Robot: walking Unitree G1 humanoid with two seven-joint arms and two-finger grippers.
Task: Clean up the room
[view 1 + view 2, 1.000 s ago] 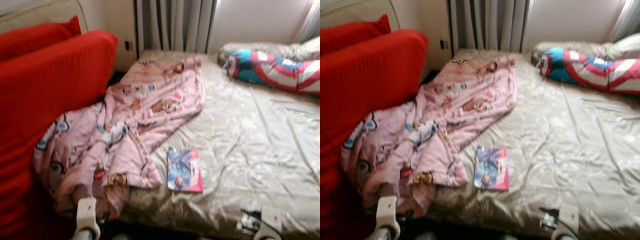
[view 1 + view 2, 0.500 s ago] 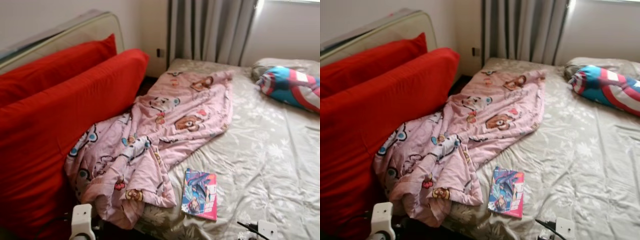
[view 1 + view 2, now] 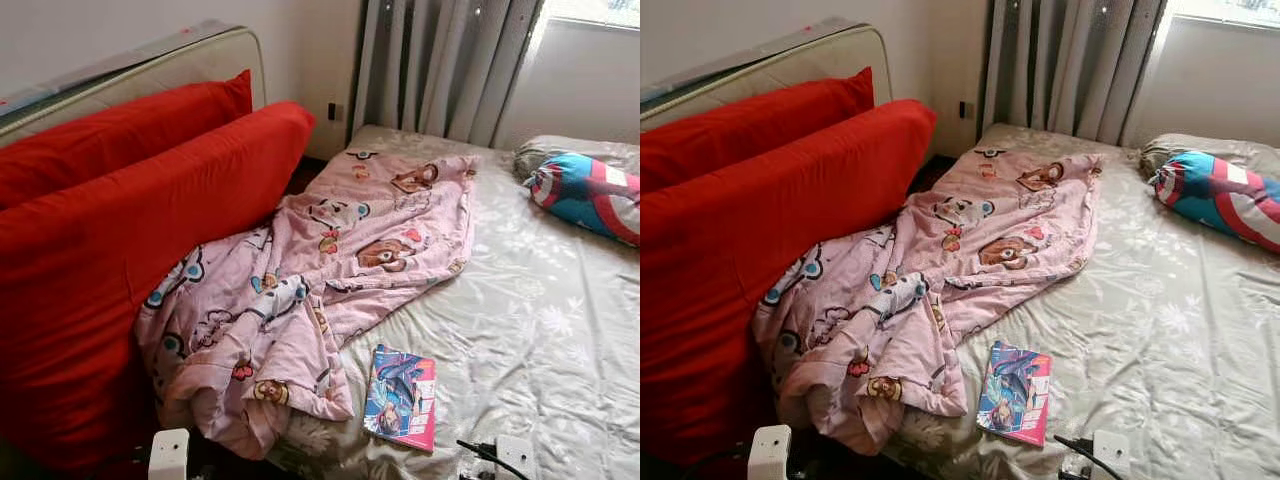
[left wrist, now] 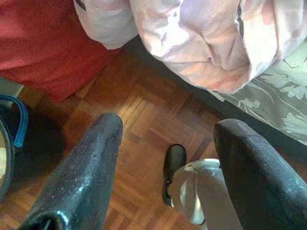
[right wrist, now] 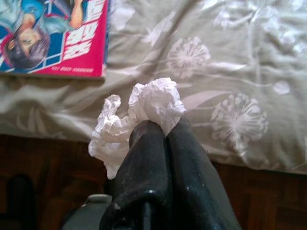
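My right gripper (image 5: 165, 128) is shut on a crumpled white tissue (image 5: 154, 101), held just off the bed's near edge, beside a colourful comic book (image 5: 53, 33). The same book (image 3: 402, 397) lies flat on the grey-green flowered sheet (image 3: 540, 320) near that edge. A pink cartoon-print blanket (image 3: 330, 260) sprawls over the bed's left side and hangs off the corner. My left gripper (image 4: 168, 123) is open with nothing between its fingers, high over the parquet floor (image 4: 144, 110) beside the hanging blanket (image 4: 201, 43).
Two big red cushions (image 3: 120, 250) lean against a padded board on the left. A blue, red and white shield-print pillow (image 3: 590, 195) lies at the bed's far right. Grey curtains (image 3: 440, 65) hang behind. A blue-rimmed object (image 4: 12, 129) sits on the floor by my left gripper.
The camera has swung left and lifted, so the cushions, blanket and book have shifted in the picture. The things on the bed have not moved. Both wrists sit lower in the frame.
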